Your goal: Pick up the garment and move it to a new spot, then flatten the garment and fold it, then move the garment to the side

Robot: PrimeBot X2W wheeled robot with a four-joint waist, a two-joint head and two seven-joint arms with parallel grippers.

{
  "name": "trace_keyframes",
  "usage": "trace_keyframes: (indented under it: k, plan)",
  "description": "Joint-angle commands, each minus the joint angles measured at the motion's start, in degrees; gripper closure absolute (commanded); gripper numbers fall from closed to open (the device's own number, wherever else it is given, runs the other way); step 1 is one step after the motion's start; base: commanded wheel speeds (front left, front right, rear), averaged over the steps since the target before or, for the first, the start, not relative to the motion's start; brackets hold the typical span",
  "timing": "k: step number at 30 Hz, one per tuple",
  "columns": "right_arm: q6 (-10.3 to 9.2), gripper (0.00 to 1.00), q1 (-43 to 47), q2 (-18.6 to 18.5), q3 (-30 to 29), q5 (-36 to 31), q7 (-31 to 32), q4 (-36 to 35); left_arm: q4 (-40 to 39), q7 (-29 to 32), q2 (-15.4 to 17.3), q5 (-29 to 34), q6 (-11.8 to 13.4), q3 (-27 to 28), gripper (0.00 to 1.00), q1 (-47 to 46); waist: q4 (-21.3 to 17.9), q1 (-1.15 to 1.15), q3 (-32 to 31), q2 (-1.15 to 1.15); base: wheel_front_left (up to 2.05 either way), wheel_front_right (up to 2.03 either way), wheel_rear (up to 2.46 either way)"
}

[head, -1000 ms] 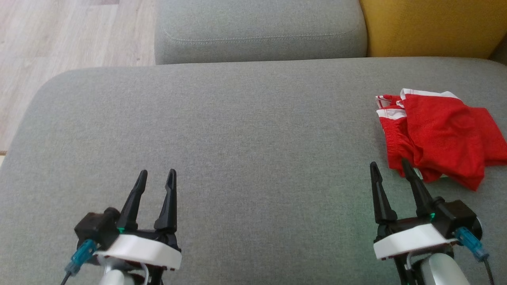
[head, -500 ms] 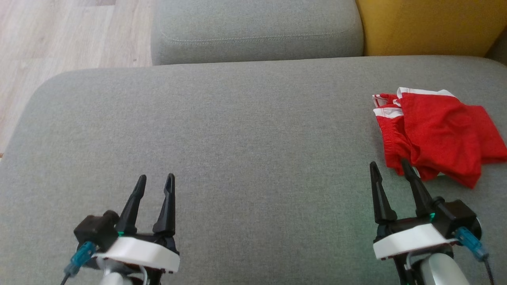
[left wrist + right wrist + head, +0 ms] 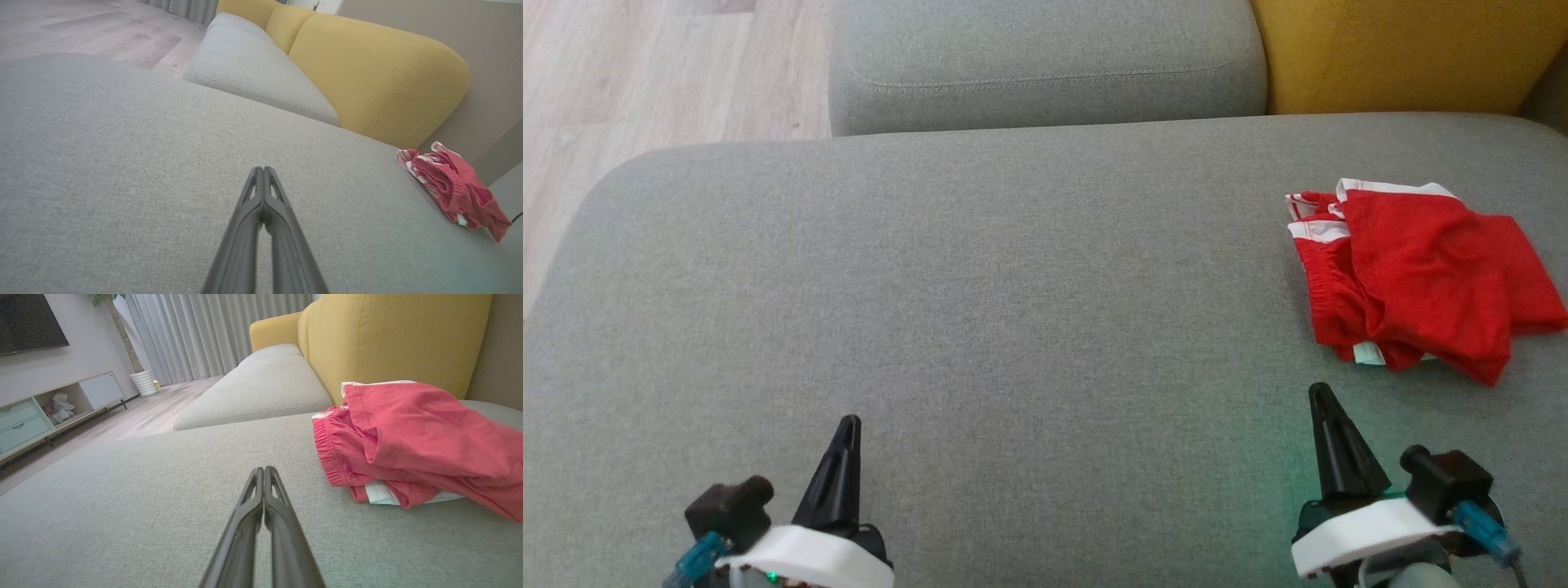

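Left claw (image 3: 847,425) and right claw (image 3: 1323,394) — both pinched closed, empty.

I get soft, even daylight across the grey cushion (image 3: 1013,286), bright, with no glare and hardly any shadow, just a thin dark rim under the garment (image 3: 1413,269). A faint green glow tints the fabric beside my right gripper (image 3: 1321,394). On the right wrist view the brightest patch is the pale curtains (image 3: 212,330), and the garment reads washed-out pink there. Both wrist views bow at the edges, and the fingers (image 3: 244,535) go soft near the bottom edge
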Motion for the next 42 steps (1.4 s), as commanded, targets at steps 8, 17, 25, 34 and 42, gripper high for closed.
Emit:
trace_keyframes:
  k: [8,17,25,34,42]
  plan:
    - [-0.01,1.0,-2.7,-0.5,-0.5,6.8,1.0,-2.1,-1.8,1.2,0.3,-5.5,-0.1,1.3,1.0,-3.0,-0.1,0.0,0.0,0.0,0.0,0.0,0.0]
    - [-0.01,1.0,-3.2,-0.8,-1.0,13.1,2.2,-2.1,-1.5,2.5,0.5,-10.9,-0.3,2.2,1.0,-3.7,-0.3,0.0,0.1,0.0,0.0,0.0,0.0]
    - [-0.01,1.0,-3.6,-1.0,-1.5,18.7,3.3,-2.2,-1.5,3.7,0.6,-15.6,-0.4,3.1,1.0,-4.3,-0.4,0.0,0.1,0.0,0.0,0.0,0.0]
    - [-0.02,1.0,-4.0,-1.2,-2.1,24.9,4.6,-2.4,-1.4,5.1,0.7,-20.9,-0.5,4.1,1.0,-4.9,-0.6,0.0,0.1,0.0,0.0,0.0,0.0]
    - [-0.02,1.0,-4.4,-1.3,-2.6,29.7,5.6,-2.4,-1.3,6.2,0.8,-25.0,-0.6,4.9,1.0,-5.4,-0.7,0.0,0.1,0.0,0.0,0.0,0.0]
